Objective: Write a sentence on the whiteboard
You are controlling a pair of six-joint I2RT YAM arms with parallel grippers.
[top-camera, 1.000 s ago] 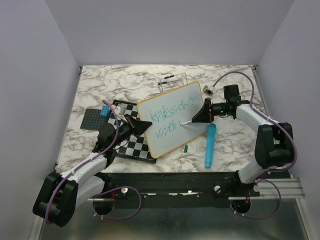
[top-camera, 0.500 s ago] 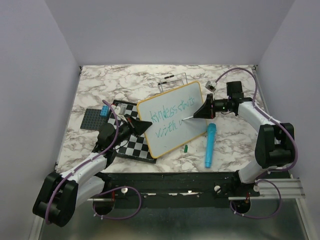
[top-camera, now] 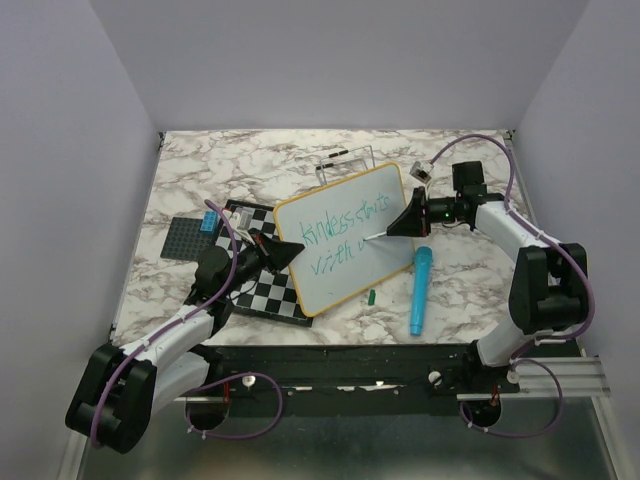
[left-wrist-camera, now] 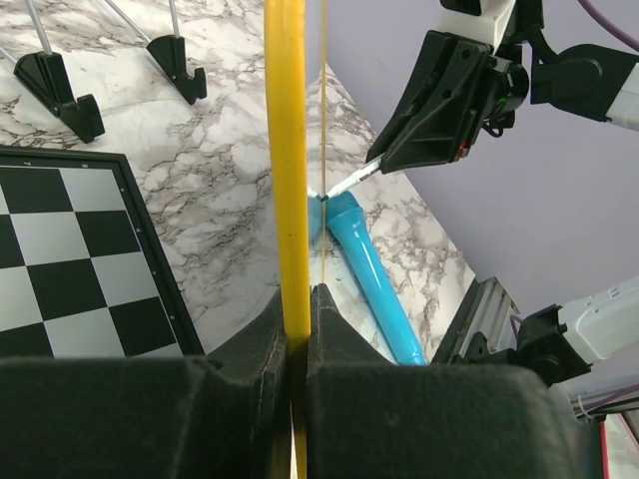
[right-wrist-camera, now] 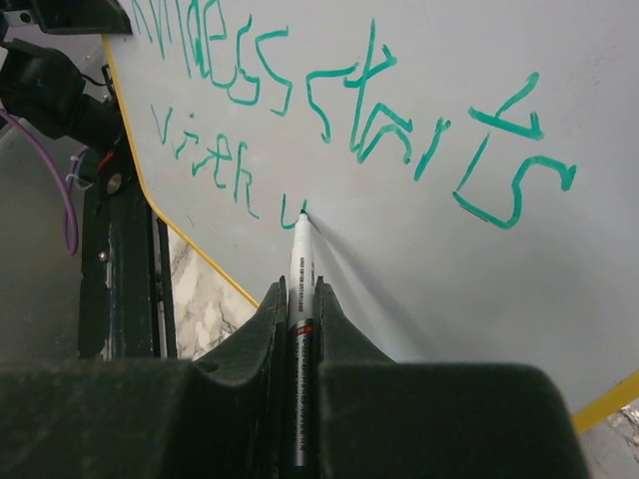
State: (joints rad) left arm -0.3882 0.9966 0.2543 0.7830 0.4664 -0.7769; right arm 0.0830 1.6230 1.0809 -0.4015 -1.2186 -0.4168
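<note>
Top external, then wrists

Top external: the whiteboard (top-camera: 375, 262), bearing the sentence (top-camera: 345, 222), is sitting tilted over the surface (top-camera: 250, 165). Left wrist: the left claw (left-wrist-camera: 298, 294) is pinching its yellow edge. Right wrist: the right claw (right-wrist-camera: 298, 289) is clamping a marker (right-wrist-camera: 301, 239), tip touching the board.

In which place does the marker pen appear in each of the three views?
Top external: marker pen right of centre, tip on the whiteboard.
Left wrist: pen upper right, beyond the yellow frame.
Right wrist: pen bottom centre, in the right gripper.
Shared landmark: the yellow frame.
</note>
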